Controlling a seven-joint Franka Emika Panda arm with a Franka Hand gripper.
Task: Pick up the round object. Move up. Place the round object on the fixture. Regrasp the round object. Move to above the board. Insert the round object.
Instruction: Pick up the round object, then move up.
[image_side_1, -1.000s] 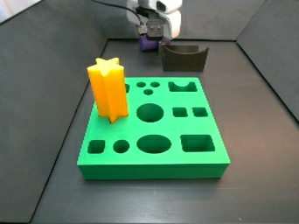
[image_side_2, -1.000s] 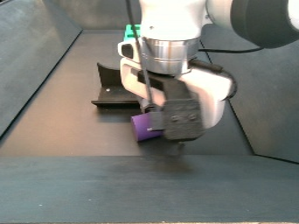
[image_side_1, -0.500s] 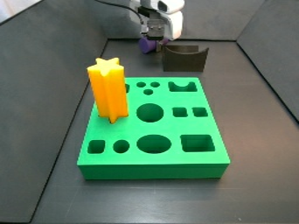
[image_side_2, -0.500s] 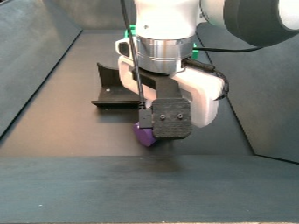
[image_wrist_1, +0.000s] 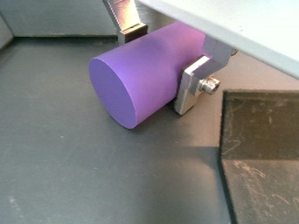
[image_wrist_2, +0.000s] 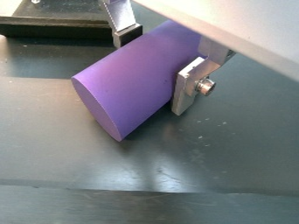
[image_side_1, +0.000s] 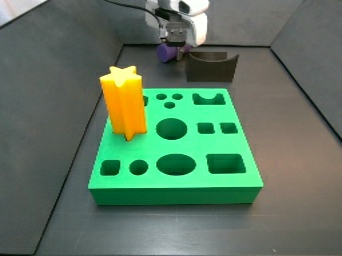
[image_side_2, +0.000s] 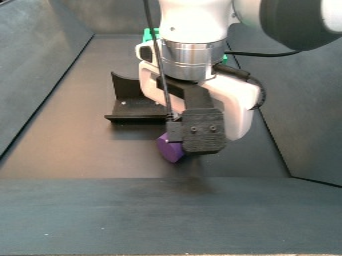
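The round object, a smooth purple cylinder (image_wrist_1: 146, 74), lies on its side between my gripper's (image_wrist_1: 163, 52) silver fingers (image_wrist_1: 193, 86), which press on its curved sides; it also shows in a wrist view (image_wrist_2: 135, 79). The gripper is shut on it, low over the dark floor. In a side view the gripper (image_side_1: 173, 45) sits at the far end, left of the dark fixture (image_side_1: 210, 66). In a side view the purple peg (image_side_2: 168, 147) peeks out under the gripper (image_side_2: 187, 140), with the fixture (image_side_2: 134, 98) behind. The green board (image_side_1: 174, 145) lies nearer the camera.
A tall orange star post (image_side_1: 123, 100) stands in the board's left side. Dark walls enclose the floor on both sides. The fixture's base plate (image_wrist_1: 263, 153) lies close beside the peg in a wrist view.
The gripper has closed around the purple peg; one second ago the peg showed more to the gripper's side, now it sits between the fingers.
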